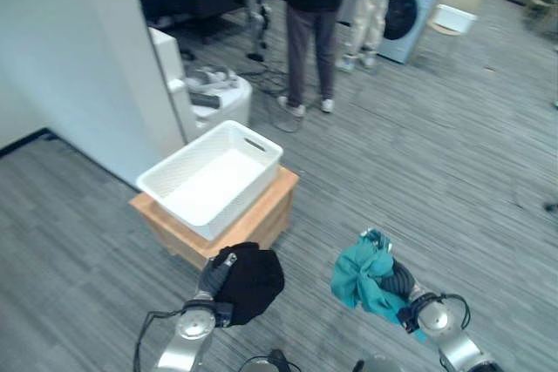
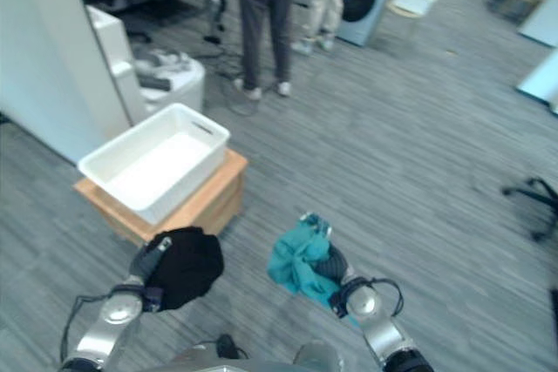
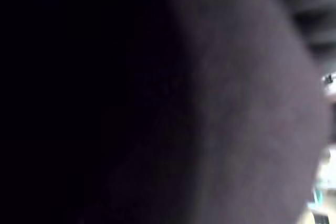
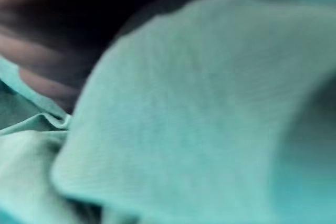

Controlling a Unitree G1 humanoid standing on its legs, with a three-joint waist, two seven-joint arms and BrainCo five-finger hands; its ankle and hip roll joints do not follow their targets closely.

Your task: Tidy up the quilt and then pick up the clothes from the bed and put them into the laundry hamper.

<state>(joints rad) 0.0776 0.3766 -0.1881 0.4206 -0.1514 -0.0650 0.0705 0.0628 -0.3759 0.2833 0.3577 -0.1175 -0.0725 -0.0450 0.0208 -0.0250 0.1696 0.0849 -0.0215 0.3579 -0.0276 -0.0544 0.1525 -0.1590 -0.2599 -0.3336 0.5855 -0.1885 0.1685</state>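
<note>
Left hand (image 1: 212, 278) closed on black garment (image 1: 251, 283). Right hand (image 1: 397, 280) wrapped in teal garment (image 1: 362, 278), fingers hidden. White hamper (image 1: 212, 176) ahead.

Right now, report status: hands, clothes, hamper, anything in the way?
Left hand holding black garment. Right hand holding teal garment. White hamper ahead on wooden stand, looks empty. Two people standing well beyond it.
</note>
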